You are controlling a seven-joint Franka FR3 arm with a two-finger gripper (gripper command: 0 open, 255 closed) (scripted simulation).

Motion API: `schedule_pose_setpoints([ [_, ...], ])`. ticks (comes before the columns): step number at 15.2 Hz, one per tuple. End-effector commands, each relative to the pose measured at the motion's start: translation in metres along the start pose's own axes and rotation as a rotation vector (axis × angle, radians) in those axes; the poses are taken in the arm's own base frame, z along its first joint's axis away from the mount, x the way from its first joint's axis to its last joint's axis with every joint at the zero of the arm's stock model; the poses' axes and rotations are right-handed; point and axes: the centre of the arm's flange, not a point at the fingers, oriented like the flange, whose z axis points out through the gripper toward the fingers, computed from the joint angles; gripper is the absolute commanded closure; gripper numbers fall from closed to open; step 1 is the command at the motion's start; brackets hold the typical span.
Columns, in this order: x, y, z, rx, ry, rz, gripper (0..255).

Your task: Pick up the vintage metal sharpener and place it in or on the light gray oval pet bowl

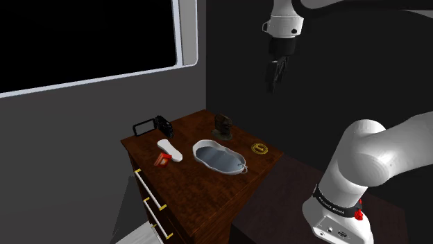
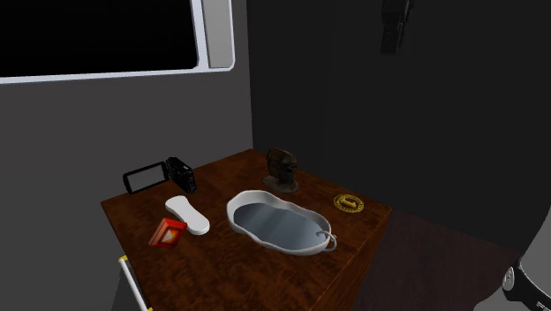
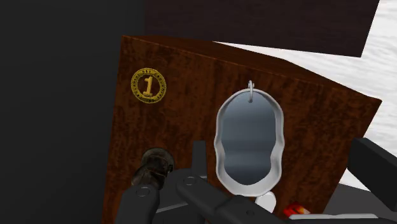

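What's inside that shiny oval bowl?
Nothing: the bowl has a bare grey floor right across. The dark sharpener stands outside it, on the wooden top. The wood beneath the bowl is covered.

A room in a home. A dark wooden dresser (image 1: 208, 190) with brass-tipped drawer handles (image 1: 151, 188) stands against grey walls (image 1: 69, 138), with a white-framed window (image 1: 186, 31) at its eleven o'clock. On top are a pet bowl (image 2: 237, 205) and, at its ten o'clock, a camera (image 2: 181, 174).
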Motion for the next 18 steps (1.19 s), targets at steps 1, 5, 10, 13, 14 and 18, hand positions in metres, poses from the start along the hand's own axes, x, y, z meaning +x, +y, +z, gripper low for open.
schedule_pose_setpoints([
  [1, 0.000, 0.000, 0.000, 0.000, 0.000, 0.000, 0],
  [5, 0.032, 0.016, 0.039, 0.021, 0.004, 0.068, 0],
  [10, 0.072, 0.038, 0.088, 0.047, 0.009, 0.154, 0],
  [13, 0.094, 0.052, 0.118, 0.063, 0.013, 0.205, 0],
  [14, 0.102, 0.057, 0.128, 0.068, 0.014, 0.222, 0],
  [18, 0.131, 0.077, 0.167, 0.089, 0.018, 0.291, 0],
])
